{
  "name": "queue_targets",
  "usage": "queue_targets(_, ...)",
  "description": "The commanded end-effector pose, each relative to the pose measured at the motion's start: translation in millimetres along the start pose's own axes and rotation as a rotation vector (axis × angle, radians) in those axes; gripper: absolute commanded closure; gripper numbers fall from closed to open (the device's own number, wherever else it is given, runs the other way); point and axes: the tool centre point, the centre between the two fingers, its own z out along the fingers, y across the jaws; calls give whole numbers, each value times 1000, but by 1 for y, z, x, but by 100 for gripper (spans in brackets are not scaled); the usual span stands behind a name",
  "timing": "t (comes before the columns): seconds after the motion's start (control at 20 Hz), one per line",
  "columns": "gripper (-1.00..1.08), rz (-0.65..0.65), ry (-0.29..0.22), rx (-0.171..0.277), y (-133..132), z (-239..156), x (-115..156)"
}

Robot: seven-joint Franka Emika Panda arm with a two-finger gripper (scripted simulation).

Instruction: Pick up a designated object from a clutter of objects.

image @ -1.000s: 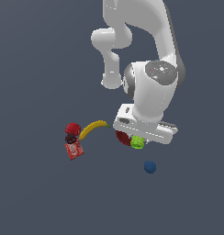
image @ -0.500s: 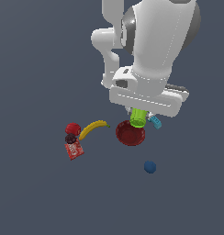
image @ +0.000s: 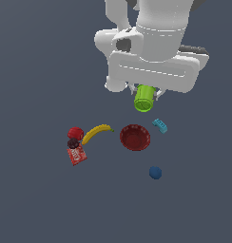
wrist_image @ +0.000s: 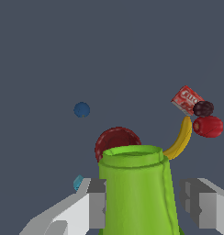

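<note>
Lime-green cup, a smooth-walled cylinder with a rolled rim and an open mouth, hung tilted beneath the white arm, clamped between the fingers of the gripper, which pressed against its sides in the wrist view. It was held in the air, clear of the grey floor, above and just behind the dark red bowl in the exterior view. The teal block lay beside the bowl toward the exterior view's right, and the blue ball sat apart, nearer the camera. Toward the exterior view's left, the yellow banana curved beside a red fruit, a small dark fruit and the red packet. Half a second before, the cup had hung lower, close over the bowl's rim; a second before, it had sat down among the clutter beside the bowl. The other items lay where they had been.
</note>
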Motion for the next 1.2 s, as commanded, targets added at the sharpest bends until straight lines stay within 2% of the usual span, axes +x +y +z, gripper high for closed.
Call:
queue_targets(0.0, 108, 0, -1, -1, 2, -13, -2)
queue_targets(0.55, 108, 0, -2, -1, 4, -28, -3)
queue_targets(1.15, 108, 0, -2, -1, 6, -46, 8)
